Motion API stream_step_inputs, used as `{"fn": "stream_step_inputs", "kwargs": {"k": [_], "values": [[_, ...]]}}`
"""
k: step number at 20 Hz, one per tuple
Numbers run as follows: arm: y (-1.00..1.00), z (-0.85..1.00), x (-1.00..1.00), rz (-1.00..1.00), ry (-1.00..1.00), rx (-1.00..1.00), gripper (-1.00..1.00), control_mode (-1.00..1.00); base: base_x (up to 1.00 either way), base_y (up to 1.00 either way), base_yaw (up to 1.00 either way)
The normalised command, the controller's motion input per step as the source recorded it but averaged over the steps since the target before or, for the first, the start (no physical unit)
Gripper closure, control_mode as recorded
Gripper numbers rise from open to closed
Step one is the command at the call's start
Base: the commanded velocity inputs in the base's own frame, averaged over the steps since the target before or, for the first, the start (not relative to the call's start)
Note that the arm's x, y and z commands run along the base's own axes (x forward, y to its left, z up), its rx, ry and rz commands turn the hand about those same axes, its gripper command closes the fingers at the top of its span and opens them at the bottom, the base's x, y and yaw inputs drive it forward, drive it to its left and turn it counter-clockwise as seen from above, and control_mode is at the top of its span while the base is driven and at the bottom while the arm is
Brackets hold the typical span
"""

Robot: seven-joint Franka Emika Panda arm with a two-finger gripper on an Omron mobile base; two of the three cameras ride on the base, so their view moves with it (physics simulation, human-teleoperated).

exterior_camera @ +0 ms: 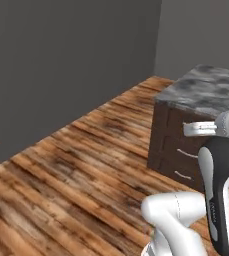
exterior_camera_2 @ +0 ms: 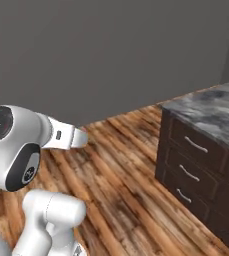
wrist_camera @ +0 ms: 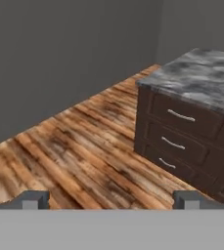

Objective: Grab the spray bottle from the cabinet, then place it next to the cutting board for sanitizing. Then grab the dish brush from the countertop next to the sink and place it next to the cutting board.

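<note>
My gripper (wrist_camera: 112,200) is open, its two dark fingertips (wrist_camera: 35,199) set wide apart with nothing between them. It points over the wooden floor toward a dark grey marbled countertop (wrist_camera: 201,78) with pale veins, at the right. The bare corner of that countertop (exterior_camera: 211,90) (exterior_camera_2: 211,112) lies ahead of the arm. The spray bottle, cabinet, cutting board, dish brush and sink are out of view.
Under the countertop stands a dark brown unit with three stacked drawers (wrist_camera: 179,116) (exterior_camera_2: 196,145) and pale curved handles. A brown plank floor (wrist_camera: 84,146) stretches to a plain grey wall (wrist_camera: 59,49) on the left and behind.
</note>
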Motion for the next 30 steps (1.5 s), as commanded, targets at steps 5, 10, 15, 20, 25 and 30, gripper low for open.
{"fn": "stream_step_inputs", "kwargs": {"k": [5,10,15,20,25,30], "values": [[0.0,0.0,0.0,0.0,0.0,0.0,-1.0,1.0,0.0,-0.42,-0.69],[0.0,0.0,0.0,0.0,0.0,0.0,-1.0,1.0,0.01,-0.39,-0.54],[0.0,0.0,0.0,0.0,0.0,0.0,-1.0,1.0,0.0,-0.56,-0.34],[0.0,0.0,0.0,0.0,0.0,0.0,-1.0,1.0,0.0,-0.86,-0.36],[0.0,0.0,0.0,0.0,0.0,0.0,-1.0,1.0,0.37,-0.69,-0.31],[0.0,0.0,0.0,0.0,0.0,0.0,-1.0,1.0,0.55,-0.87,-0.06]]}}
